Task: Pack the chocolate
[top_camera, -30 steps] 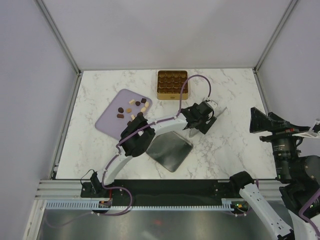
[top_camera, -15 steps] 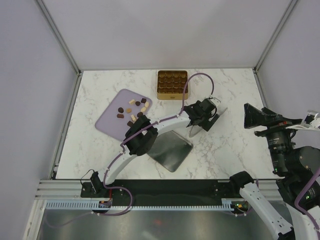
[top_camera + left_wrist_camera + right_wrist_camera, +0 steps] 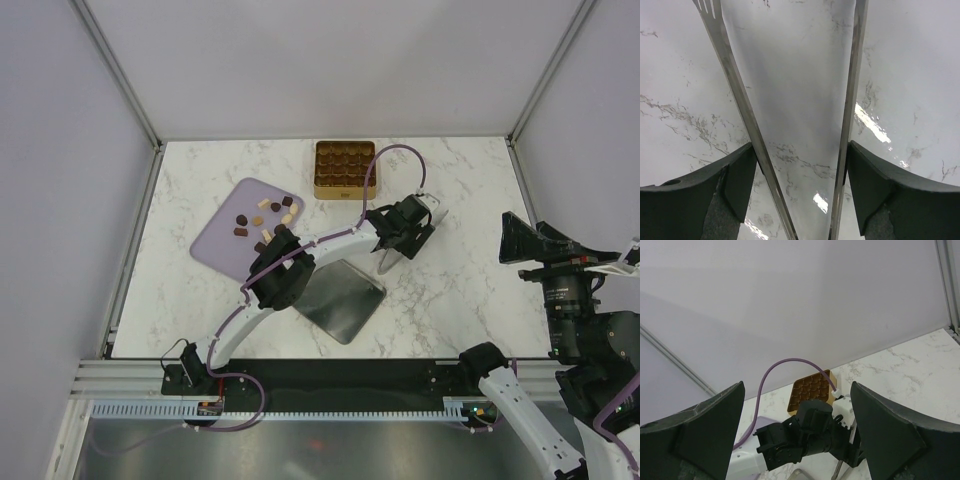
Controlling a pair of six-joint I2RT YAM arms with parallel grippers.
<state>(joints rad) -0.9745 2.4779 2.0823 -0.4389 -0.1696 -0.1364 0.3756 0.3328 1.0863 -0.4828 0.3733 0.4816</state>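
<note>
There are two hands, one gold tin, one lilac board, one pair of metal tongs and one flat grey metal square. The chocolate (image 3: 241,219) is in about eleven small pieces, seven dark and four pale as far as I can count. All of them lie on the lilac board (image 3: 220,242), at the left part of the counter (image 3: 460,290).

The left hand (image 3: 400,235) is well apart from the chocolate, to the right of the board and near the middle of the counter. Its fingers (image 3: 737,175) are about half closed and touch from outside the two arms of the tongs (image 3: 740,95), so it has hold of them. The tongs spread open toward their tips, and under them only marble shows.

The right hand (image 3: 797,385) is wide open and holds nothing. It hangs high at the right edge, far from the chocolate.

The gold tin (image 3: 345,192) stands at the far side, just behind the left hand. I cannot tell what is in its compartments. The grey metal square (image 3: 340,300) lies in front of the hand. The elbow of the left arm is over the near right corner of the board, between the chocolate and the hand.
</note>
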